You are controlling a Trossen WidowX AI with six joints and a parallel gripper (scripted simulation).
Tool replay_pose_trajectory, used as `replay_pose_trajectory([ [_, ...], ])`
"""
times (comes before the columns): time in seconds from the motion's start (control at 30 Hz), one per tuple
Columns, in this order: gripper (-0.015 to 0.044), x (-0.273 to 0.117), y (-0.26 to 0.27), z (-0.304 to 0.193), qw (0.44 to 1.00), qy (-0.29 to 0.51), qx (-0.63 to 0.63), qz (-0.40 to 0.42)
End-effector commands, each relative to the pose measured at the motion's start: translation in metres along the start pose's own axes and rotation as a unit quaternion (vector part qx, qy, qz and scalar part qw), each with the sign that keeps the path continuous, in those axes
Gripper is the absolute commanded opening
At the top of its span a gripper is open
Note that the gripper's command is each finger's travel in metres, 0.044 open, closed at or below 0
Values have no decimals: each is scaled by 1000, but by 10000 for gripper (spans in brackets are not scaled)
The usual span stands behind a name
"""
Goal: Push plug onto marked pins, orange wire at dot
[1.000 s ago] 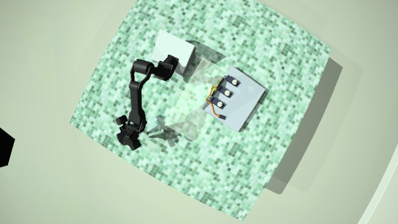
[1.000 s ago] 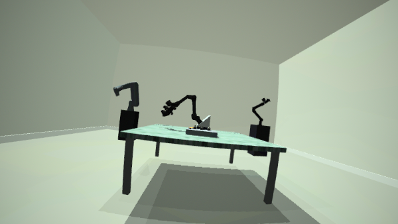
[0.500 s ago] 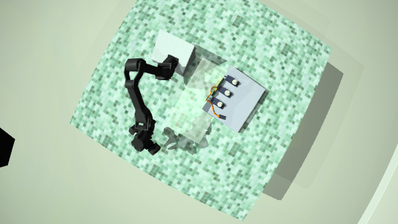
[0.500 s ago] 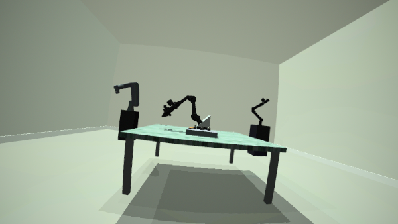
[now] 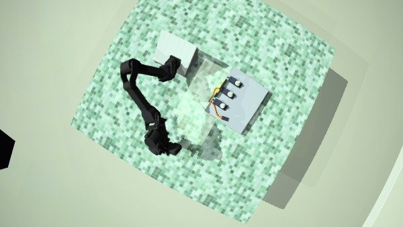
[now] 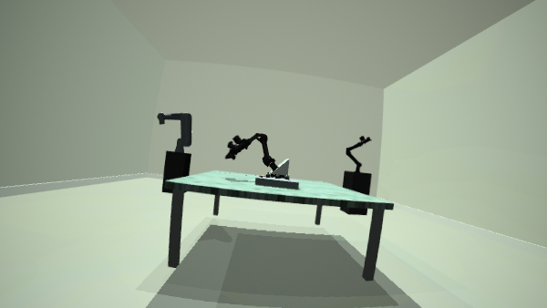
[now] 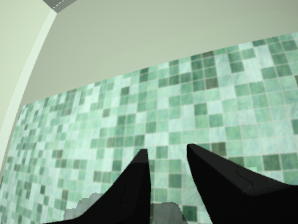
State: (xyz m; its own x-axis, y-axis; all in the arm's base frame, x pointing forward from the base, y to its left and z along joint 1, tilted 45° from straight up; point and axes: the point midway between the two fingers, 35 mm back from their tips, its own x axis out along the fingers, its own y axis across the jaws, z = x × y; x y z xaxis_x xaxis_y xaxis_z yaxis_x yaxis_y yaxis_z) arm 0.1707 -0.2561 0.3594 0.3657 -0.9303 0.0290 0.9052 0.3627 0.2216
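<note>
The holder (image 5: 250, 101) (image 6: 277, 183) is a pale grey slab on the table (image 5: 208, 188) (image 6: 319, 187). Several small dark parts with white round tops stand on it. An orange lead (image 5: 215, 109) loops along its edge and ends at a small dark piece (image 5: 226, 119), which looks like the plug and lies near a corner of the slab. A yellowish patch (image 5: 221, 82) shows at the same edge. Pins, holes and dot are too small to see. My gripper (image 5: 178, 148) (image 6: 229, 157) (image 7: 167, 153) is partly open and empty, raised above the table, well away from the holder and plug.
A white wedge-shaped block (image 5: 176, 45) (image 6: 283, 168) stands at my arm's base. Two other arms stand on dark pedestals beyond the table, one at the left (image 6: 177, 170) and one at the right (image 6: 356, 189) in the exterior view. The wrist view shows a table edge.
</note>
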Motion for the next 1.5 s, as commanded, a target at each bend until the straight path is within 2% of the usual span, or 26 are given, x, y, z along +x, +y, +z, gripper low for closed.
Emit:
replay_pose_trajectory([
  [0.0, 115, -9, 35, -12, 997, 13, -13, 74],
  [0.5, 115, -65, 133, -45, 953, 42, -43, 297],
  [1.1, 115, -181, 214, -74, 830, 49, -66, 551],
  [1.47, 115, -154, 230, -116, 846, 140, -151, 491],
])
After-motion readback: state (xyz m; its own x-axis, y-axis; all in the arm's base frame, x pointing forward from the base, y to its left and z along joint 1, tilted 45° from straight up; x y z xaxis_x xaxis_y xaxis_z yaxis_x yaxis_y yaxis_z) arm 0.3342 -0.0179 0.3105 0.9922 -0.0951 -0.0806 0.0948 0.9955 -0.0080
